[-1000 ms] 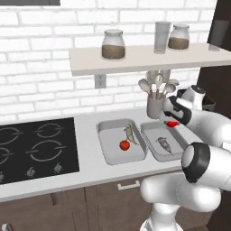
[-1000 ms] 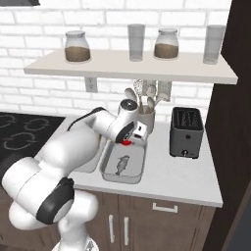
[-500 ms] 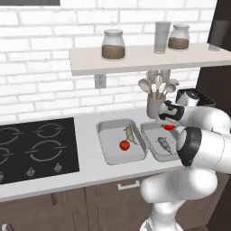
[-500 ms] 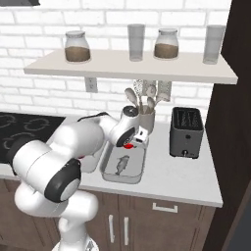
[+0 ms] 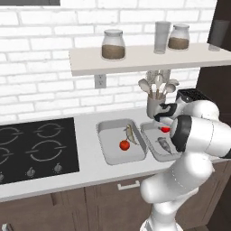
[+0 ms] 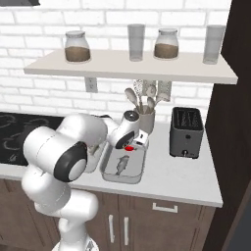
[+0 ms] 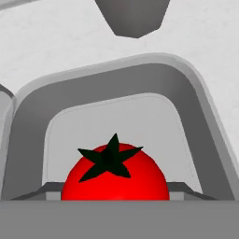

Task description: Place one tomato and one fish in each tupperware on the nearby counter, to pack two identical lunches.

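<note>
White brick wall behind a pale counter [image 5: 85,169] with dark wood cabinet fronts. Left base view: black hob [image 5: 31,146] at left; two grey tupperware trays side by side. Left tray [image 5: 104,151] holds a tomato [image 5: 124,145] and a fish [image 5: 131,133], apart from each other. Right tray [image 5: 151,140] holds a second fish [image 5: 164,145]; gripper [image 5: 165,126] sits over its far end with a second tomato [image 5: 165,129] at the fingers. Utensil crock [image 5: 154,104] just behind the trays, wall shelf [image 5: 135,58] above with jars. Right base view: arm curls across the left tray, gripper [image 6: 131,145] over the far end of the right tray [image 6: 138,171], red tomato [image 6: 129,148] under it, fish [image 6: 122,163] nearer the front; black toaster [image 6: 186,132] to the right, apart from the tray. Hand view: tomato [image 7: 115,173] with dark stem star centred low between the fingers, tray corner [image 7: 196,116] curving round behind it. Jaws are spread about tomato-wide; can't tell whether they clamp it or it rests free.
</note>
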